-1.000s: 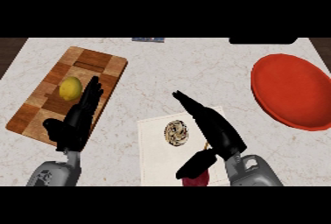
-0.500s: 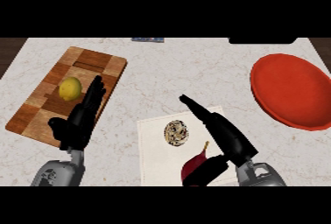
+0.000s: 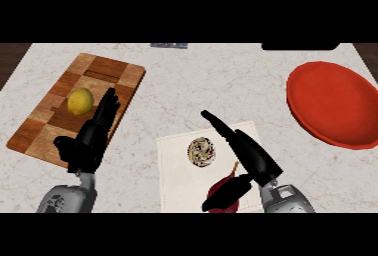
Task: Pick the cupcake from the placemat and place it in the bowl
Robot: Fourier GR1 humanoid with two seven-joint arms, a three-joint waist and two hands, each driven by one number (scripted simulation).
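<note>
The cupcake (image 3: 202, 151), round with a brown and cream swirled top, sits on the white placemat (image 3: 177, 177) in the lower middle of the head view. My right hand (image 3: 247, 152) lies just right of the cupcake, fingers straight and pointing up-left, thumb dropped low over a dark red thing (image 3: 221, 189) on the placemat's lower part. It holds nothing. The red bowl (image 3: 332, 102) stands at the right edge, well apart from the hand. My left hand (image 3: 92, 137) rests open over the wooden cutting board (image 3: 96, 77) at the left.
A yellow lemon (image 3: 80, 100) lies on the cutting board, just left of my left hand's fingers. A dark object (image 3: 299, 46) and a small bluish one (image 3: 170, 45) sit at the counter's far edge. Marble counter runs between placemat and bowl.
My right hand is about where it was, with its thumb still down over the dark red thing. The cupcake, the bowl and my left hand have stayed put.
</note>
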